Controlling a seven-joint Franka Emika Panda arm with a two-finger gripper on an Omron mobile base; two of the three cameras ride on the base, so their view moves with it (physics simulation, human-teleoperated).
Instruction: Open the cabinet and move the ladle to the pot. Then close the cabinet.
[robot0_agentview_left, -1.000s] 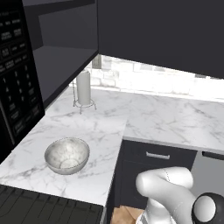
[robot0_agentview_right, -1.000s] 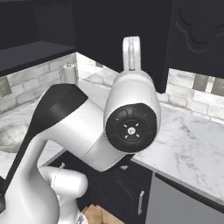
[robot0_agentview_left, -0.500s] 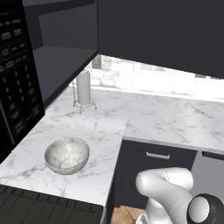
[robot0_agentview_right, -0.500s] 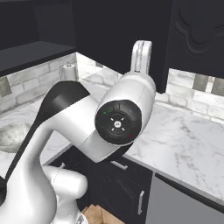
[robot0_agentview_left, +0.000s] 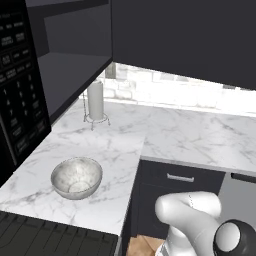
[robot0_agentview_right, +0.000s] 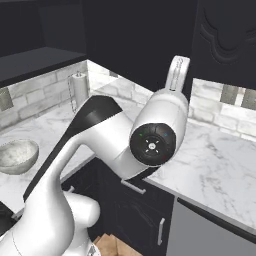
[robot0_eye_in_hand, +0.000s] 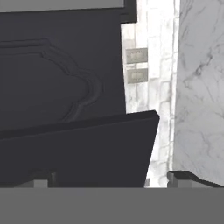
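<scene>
Straight ahead of the end effector (robot0_eye_in_hand: 113, 178), the cabinet (robot0_eye_in_hand: 61, 92) faces the hand camera, its curved-panel door rolled sideways in that view and a second dark door edge crossing just before the fingertips. The jaws stand spread wide, grasping nothing. No handle can be made out, so its long axis cannot be told. Beyond, two pale wall outlets (robot0_eye_in_hand: 136, 65) sit on the tiled backsplash beside the marble surface (robot0_eye_in_hand: 199, 87). No readable writing in the hand camera's view.
</scene>
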